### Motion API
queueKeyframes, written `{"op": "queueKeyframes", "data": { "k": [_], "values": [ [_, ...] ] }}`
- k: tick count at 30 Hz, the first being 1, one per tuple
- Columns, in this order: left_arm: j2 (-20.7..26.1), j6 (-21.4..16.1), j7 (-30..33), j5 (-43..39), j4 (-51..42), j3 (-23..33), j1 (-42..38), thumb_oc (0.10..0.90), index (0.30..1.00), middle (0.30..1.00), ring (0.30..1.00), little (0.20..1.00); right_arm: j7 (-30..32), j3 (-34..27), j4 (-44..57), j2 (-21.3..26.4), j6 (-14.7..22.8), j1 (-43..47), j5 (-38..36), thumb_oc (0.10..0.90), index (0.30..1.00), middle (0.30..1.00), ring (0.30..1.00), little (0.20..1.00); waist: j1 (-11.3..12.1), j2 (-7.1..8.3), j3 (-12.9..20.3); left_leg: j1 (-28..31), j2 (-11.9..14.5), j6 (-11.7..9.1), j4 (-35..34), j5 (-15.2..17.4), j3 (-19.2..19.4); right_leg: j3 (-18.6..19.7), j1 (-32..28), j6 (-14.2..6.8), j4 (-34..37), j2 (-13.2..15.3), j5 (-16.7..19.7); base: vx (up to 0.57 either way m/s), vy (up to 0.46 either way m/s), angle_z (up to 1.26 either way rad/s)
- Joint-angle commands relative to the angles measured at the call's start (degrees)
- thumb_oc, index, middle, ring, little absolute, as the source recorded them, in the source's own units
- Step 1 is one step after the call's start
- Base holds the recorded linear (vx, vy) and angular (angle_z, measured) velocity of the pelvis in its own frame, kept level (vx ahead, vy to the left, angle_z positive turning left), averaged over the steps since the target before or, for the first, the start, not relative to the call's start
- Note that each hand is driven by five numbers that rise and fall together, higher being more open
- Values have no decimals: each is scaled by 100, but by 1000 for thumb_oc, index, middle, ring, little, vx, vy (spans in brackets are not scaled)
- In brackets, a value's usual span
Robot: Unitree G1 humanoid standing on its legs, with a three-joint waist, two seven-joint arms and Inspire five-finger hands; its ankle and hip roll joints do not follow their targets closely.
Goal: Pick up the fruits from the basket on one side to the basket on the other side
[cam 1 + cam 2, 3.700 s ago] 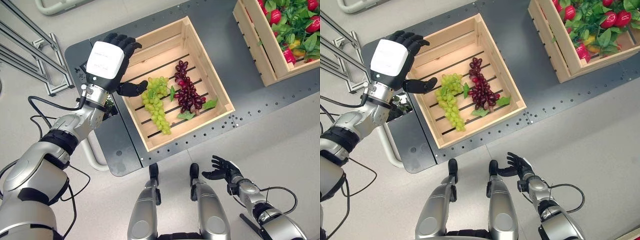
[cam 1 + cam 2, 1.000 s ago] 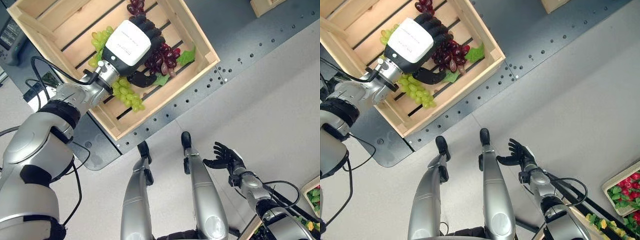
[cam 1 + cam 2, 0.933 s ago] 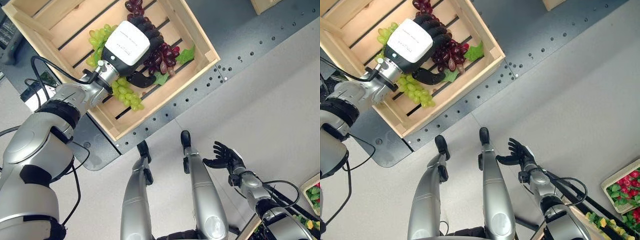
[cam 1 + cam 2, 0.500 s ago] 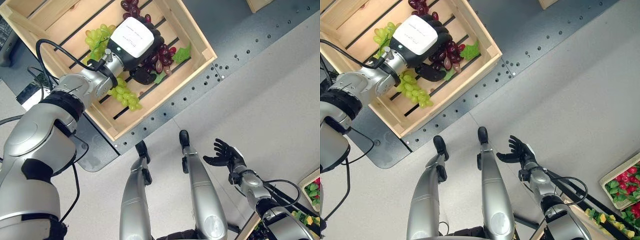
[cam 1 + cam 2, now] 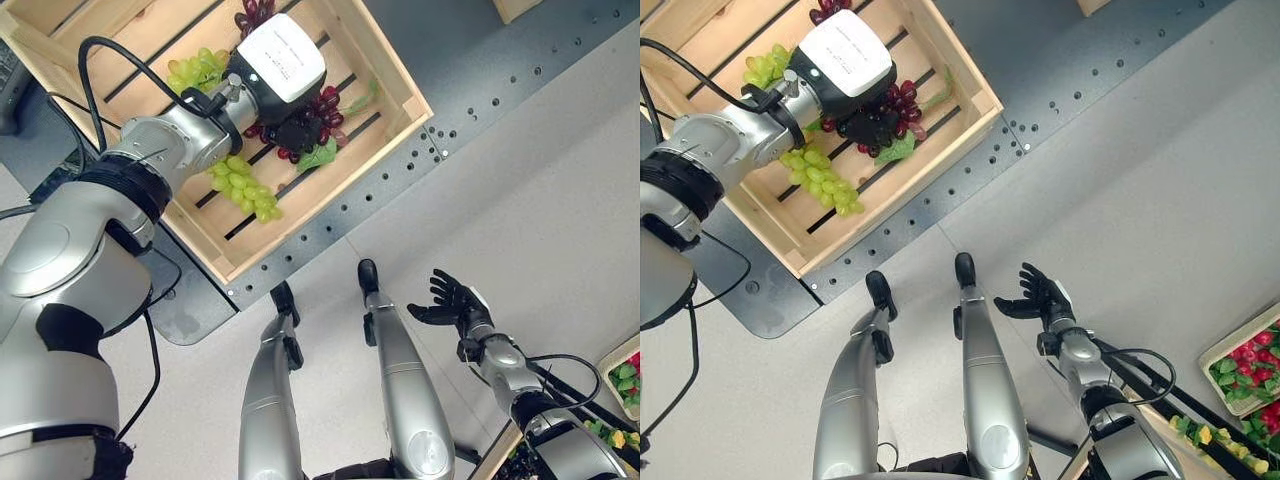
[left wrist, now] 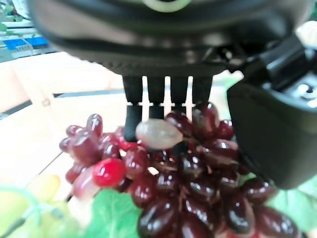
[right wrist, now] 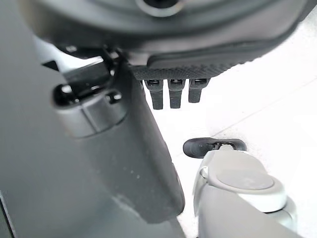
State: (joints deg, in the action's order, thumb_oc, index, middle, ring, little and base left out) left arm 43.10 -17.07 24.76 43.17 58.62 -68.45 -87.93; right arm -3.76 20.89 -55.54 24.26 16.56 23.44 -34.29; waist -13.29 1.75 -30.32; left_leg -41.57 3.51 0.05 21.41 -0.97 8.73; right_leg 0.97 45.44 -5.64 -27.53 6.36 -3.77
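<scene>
- The wooden crate (image 5: 395,75) is the landmark: a slatted box on a dark grey platform (image 5: 480,60), its far end cut off by the frame in both eye views.
- The left hand (image 5: 290,90) is down inside the crate, over the red grapes (image 5: 325,100). Its white back cover hides most of the bunch and most of its own fingers in the eye views.
- In the left wrist view the fingers (image 6: 133,116) curl down into the top of the red grapes (image 6: 188,188) and the thumb (image 6: 272,134) bulks against their side, so the hand is closing round the bunch. Whether the bunch is lifted off the slats or lies on them cannot be told.
- One pale grape (image 6: 158,134) sits just in front of the fingers; it is blurred.
- A green leaf (image 5: 318,155) pokes out from under the hand, toward the crate's near wall.
- The green grapes (image 5: 240,180) lie on the crate's slats beside the red bunch, on the side nearer the left arm; the arm crosses over their middle, so they show in two parts.
- The right hand (image 5: 450,305) hangs over the pale floor, well apart from the crate, fingers spread and relaxed, holding nothing.
- A second crate (image 5: 1245,370) of red fruit and green leaves shows at the right edge of the right eye view, far from the first crate and largely cut off.
</scene>
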Motion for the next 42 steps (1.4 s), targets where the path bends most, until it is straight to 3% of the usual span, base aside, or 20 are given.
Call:
{"op": "queueKeyframes", "data": {
  "k": [1, 4, 8, 11, 15, 17, 23, 37, 42],
  "values": [
    [324, 219, 393, -183, 233, 256, -33, 400, 300, 300, 300, 300, 63, -170, 342, 472, 426, -245, -290, 800, 900, 900, 900, 900, 26, 1, 52, 365, 58, -56, 304, 552, 190, 60, -251, -166, 596, 119, 810, 0, 0, 0],
    [406, 112, 690, -726, 283, 491, 111, 400, 300, 300, 300, 300, 46, -171, 448, 432, 544, -304, -314, 800, 900, 900, 900, 900, 72, 18, 52, 573, 49, -53, 318, 607, 152, 33, -476, -172, 626, 142, 783, 0, 0, 0],
    [533, -306, 1018, -1823, 362, 1114, 524, 400, 300, 300, 300, 300, 25, -168, 664, 353, 631, -389, -332, 800, 900, 900, 900, 900, 143, 57, 52, 920, 48, -52, 340, 686, 108, 12, -837, -175, 648, 158, 724, 1, -8, 0],
    [575, -712, 1262, -2573, 200, 1977, 1078, 400, 300, 300, 300, 300, 132, -142, 934, 220, 654, -543, -301, 800, 900, 900, 900, 900, 224, 93, 52, 1348, 47, -70, 279, 745, 80, -22, -1279, -180, 757, 205, 679, 5, -43, 0],
    [460, -978, 1255, -3426, -238, 3238, 1970, 400, 300, 300, 300, 300, 185, -256, 1081, 54, 681, -775, -203, 800, 900, 900, 900, 900, 328, 115, 52, 2068, 52, -117, 81, 768, 42, -110, -1995, -173, 916, 289, 594, 8, -2, 0],
    [406, -979, 1168, -3667, -408, 3570, 2207, 400, 300, 300, 300, 300, 179, -298, 1130, 20, 668, -848, -185, 800, 900, 900, 900, 900, 362, 122, 52, 2333, 52, -134, 7, 778, 29, -145, -2272, -174, 982, 322, 565, 47, -9, 6],
    [41, -868, 850, -4859, -1112, 4716, 3313, 400, 300, 300, 300, 300, 170, -436, 1438, -153, 610, -1292, 9, 800, 900, 900, 900, 900, 407, 96, 676, 3230, 51, -211, -626, 702, -16, -185, -3088, -212, 1350, 414, 456, 125, -13, 3],
    [-354, -1064, 351, -6104, -2116, 5596, 4405, 400, 300, 300, 300, 300, -48, -708, 2883, -120, 609, -1970, 437, 800, 900, 900, 900, 900, 366, -66, 1983, 4609, 75, -299, -1935, 491, 49, -248, -4465, -310, 2450, 424, 611, 154, -17, -1],
    [-355, -1059, 125, -6351, -2287, 5617, 4324, 400, 300, 300, 300, 300, -472, -858, 3418, 101, 622, -1896, 290, 800, 900, 900, 900, 900, 378, -122, 2170, 4814, 82, -323, -2233, 416, 22, -307, -4687, -344, 2704, 440, 681, 55, -31, -3]
  ]
}}
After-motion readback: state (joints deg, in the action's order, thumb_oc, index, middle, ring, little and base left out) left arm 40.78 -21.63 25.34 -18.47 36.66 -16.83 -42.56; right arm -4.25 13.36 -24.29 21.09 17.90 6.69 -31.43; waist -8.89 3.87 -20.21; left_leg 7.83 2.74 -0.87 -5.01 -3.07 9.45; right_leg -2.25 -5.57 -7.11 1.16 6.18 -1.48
